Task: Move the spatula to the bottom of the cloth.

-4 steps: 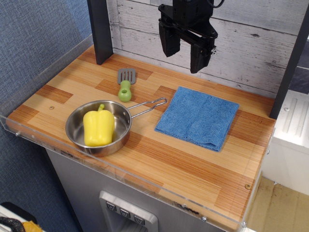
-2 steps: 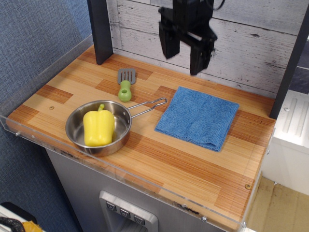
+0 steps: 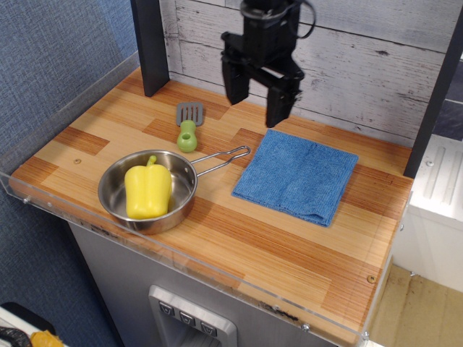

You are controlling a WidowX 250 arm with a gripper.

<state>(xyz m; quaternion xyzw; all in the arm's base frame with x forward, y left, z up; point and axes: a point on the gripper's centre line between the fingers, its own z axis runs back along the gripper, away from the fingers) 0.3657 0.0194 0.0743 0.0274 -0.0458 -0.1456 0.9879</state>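
Observation:
The spatula [image 3: 188,125] lies on the wooden tabletop, grey slotted blade toward the back wall, light-green handle toward the pan. The blue cloth [image 3: 297,175] lies flat to its right. My gripper [image 3: 255,106] is black, open and empty. It hangs above the table near the back, to the right of the spatula and above the cloth's back-left corner. It touches nothing.
A steel pan [image 3: 116,204] with a yellow pepper [image 3: 148,190] sits in front of the spatula; its wire handle [image 3: 222,157] reaches toward the cloth. A dark post [image 3: 150,45] stands at the back left. A clear plastic rim [image 3: 181,260] edges the table.
My gripper has moved left and lower, toward the spatula's side of the table. The spatula, cloth and pan have not moved.

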